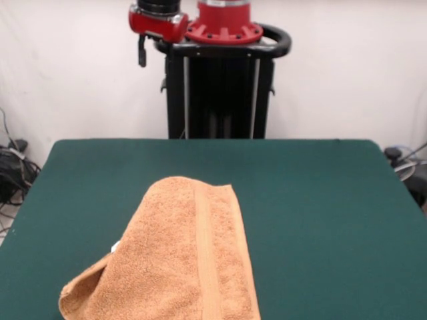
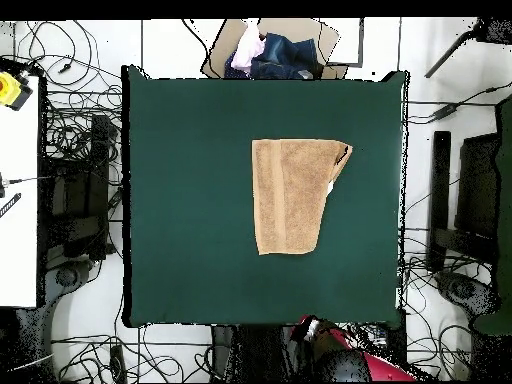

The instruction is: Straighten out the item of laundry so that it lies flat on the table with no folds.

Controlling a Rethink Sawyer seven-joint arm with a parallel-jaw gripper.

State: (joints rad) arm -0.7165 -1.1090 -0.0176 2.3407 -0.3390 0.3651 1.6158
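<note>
Towel point(image 1: 183, 257) lies on the green table point(image 1: 320, 200), well apart from the drawn-back arm point(image 1: 160, 20) and still folded: one side is doubled under, giving a slanted edge and a loose corner point(image 2: 341, 153). Gripper itself cannot be made out, so open or shut: cannot tell. Judged step: approach not begun; next move calls for descending to that folded corner, pinching the top layer only, and drawing it outward.

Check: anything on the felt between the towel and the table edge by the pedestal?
Nothing: bare dark green felt table between the orange-tan terry towel and that edge, in both views.
</note>
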